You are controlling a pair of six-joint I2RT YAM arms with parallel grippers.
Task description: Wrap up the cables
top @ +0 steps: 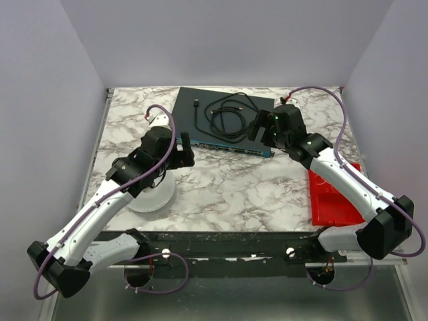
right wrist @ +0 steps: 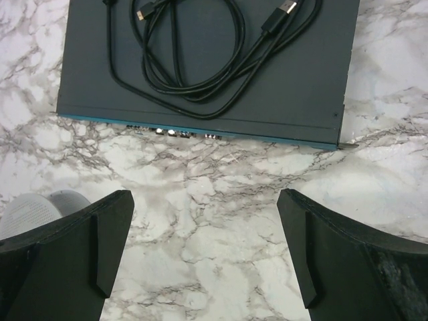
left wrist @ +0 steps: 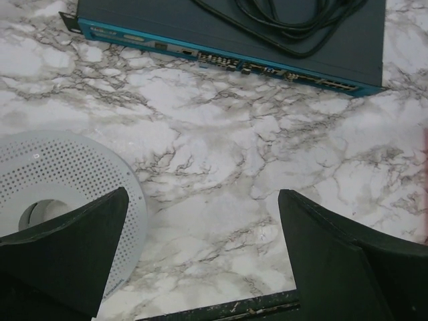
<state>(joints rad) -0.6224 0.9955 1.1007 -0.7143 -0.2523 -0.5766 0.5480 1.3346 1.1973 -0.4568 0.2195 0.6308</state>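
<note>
Marble bench (top: 234, 187), with a network switch (top: 200, 114) flat at the back and a red tray (top: 331, 197) at the right edge under my right arm. The white perforated round spool (left wrist: 60, 174) lies flat on the bench near the front left, partly under my left arm. A black coiled cable (right wrist: 194, 60) sits on top of the switch; it's the task item.

Whether there's a thin wire at the spool can't be made out in any view. It could be too fine, or hidden by my arm there.

Left pincer (left wrist: 202, 200): jaws wide apart, nothing in them, hovering just beside the spool's rim. Right pincer (right wrist: 205, 197): also spread and empty, over bare bench just in front of the switch.

Step, as I judge it: approach, with no wrapping begun and nothing grasped. Next I'd need to find the cable's free end and pinch it precisely with one pincer, while the other steadies or turns the spool. The wire is thread-thin, so it's easy to miss or let slip.
</note>
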